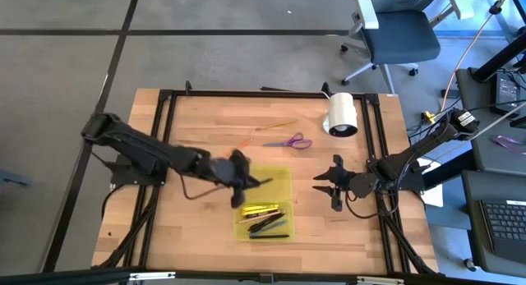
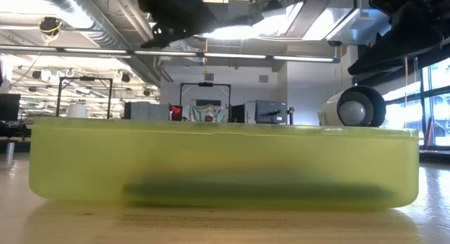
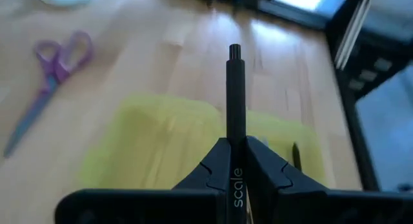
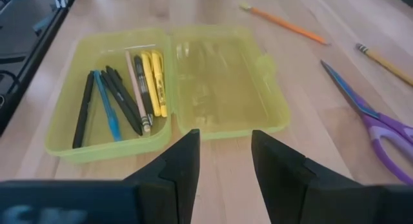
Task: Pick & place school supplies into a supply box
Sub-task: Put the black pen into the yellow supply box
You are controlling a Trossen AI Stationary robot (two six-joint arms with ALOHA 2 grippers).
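from above, the left gripper [image 1: 240, 175] hangs over the open yellow-green box [image 1: 283, 180] in the middle of the table [image 1: 197, 121], clamped on a black pen [image 1: 255, 183]; the right gripper [image 1: 331, 186] waits just beside the box, fingers apart and empty, with the scissors [image 1: 289, 142] and a white lamp [image 1: 343, 114] farther back. at table height the box wall fills the picture. the left wrist shows the pen pinched between the fingers [image 3: 210, 172] above the box. the right wrist shows pens and pencils [image 4: 129, 88] lying in one half of the box, an orange pencil [image 4: 284, 25] outside.
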